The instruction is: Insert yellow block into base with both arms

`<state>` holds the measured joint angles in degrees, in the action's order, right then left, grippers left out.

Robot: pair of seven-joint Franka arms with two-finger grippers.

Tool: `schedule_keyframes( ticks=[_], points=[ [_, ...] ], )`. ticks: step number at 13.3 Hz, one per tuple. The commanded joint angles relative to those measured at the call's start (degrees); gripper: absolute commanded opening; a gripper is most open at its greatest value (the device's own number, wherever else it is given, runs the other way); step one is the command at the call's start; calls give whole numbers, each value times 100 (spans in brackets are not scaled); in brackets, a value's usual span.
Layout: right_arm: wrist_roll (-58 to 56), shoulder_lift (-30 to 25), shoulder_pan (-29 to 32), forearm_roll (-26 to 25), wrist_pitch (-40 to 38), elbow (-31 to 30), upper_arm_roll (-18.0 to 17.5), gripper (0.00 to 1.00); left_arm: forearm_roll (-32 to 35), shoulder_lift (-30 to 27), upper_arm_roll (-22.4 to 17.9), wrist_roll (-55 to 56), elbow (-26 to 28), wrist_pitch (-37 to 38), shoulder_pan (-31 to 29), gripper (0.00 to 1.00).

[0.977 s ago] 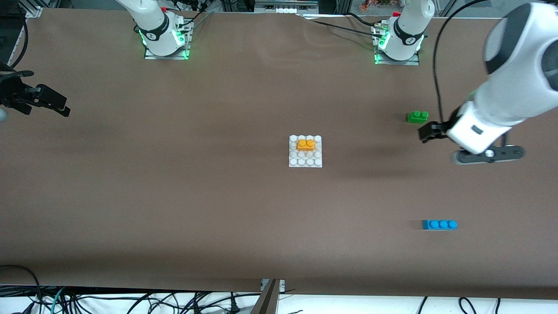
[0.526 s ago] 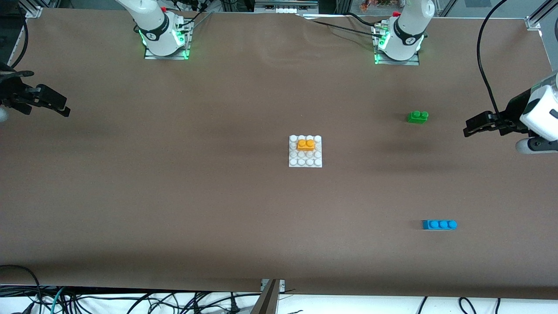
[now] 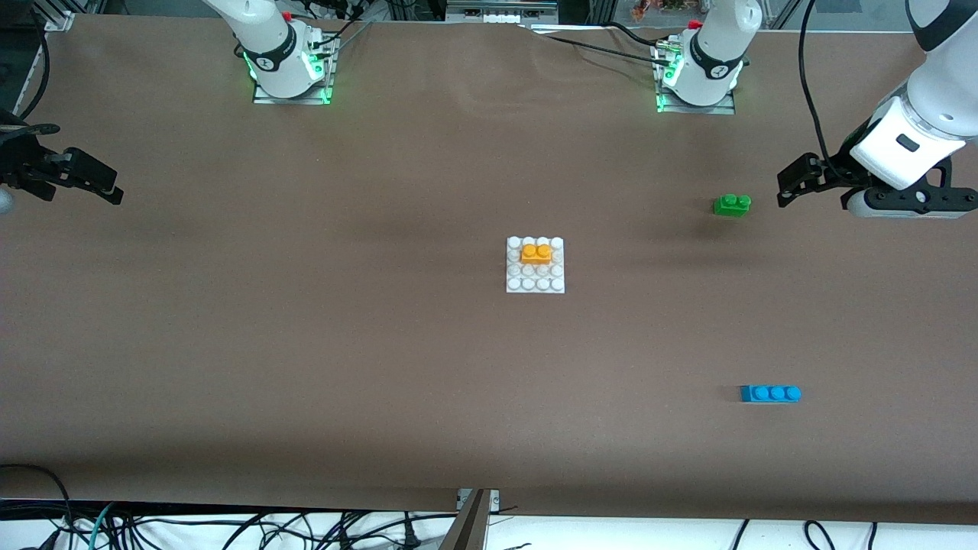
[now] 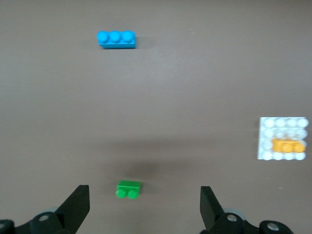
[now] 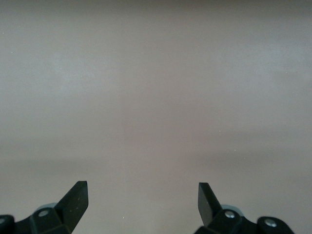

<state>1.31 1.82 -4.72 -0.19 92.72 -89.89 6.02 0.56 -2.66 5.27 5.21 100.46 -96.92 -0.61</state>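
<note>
I am seeing the left gripper (image 3: 795, 183) hanging in the air over bare table at the left arm's end, its two black fingers (image 4: 78, 204) spread wide with nothing between them; in its wrist view it (image 4: 144, 207) is looking down past a green brick (image 4: 128, 188) toward the base (image 4: 282, 124). I am taking the base (image 3: 535, 284) as my landmark: it is lying flat on the brown table (image 3: 306, 344) near the middle, and the yellow block (image 3: 536, 253) is sitting on it, studs up, on the second stud row from the edge facing the robots' bases, touching the plate and held by no gripper. In the left wrist view the yellow block (image 4: 288, 146) is showing on the same plate. The green brick (image 3: 732, 204) is resting toward the left arm's end from the base and a little farther from the front camera than it. A blue brick (image 3: 770, 393) is lying toward that same end, nearer to the front camera than the base, well apart from it. The right gripper (image 3: 103, 187) is waiting over the right arm's end of the table, far from the base, and its fingers (image 5: 75, 200) are also standing apart, gripping nothing, with only bare table under them.
</note>
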Motion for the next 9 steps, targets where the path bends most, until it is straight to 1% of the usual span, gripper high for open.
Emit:
schedule_keyframes(
  ticks=[1,7,9],
  points=[
    [-8,-41,-11,-7,-17,-19,5,100,208,90,-97,-81,-211,252,157,100],
    [-8,-50,-20,-16,-26,-19,-4,100,138,126,-97,-90,-229,366,113,100],
    [-8,-50,-29,-16,-35,-19,-4,100,24,178,-105,-107,-317,375,87,100]
  ],
)
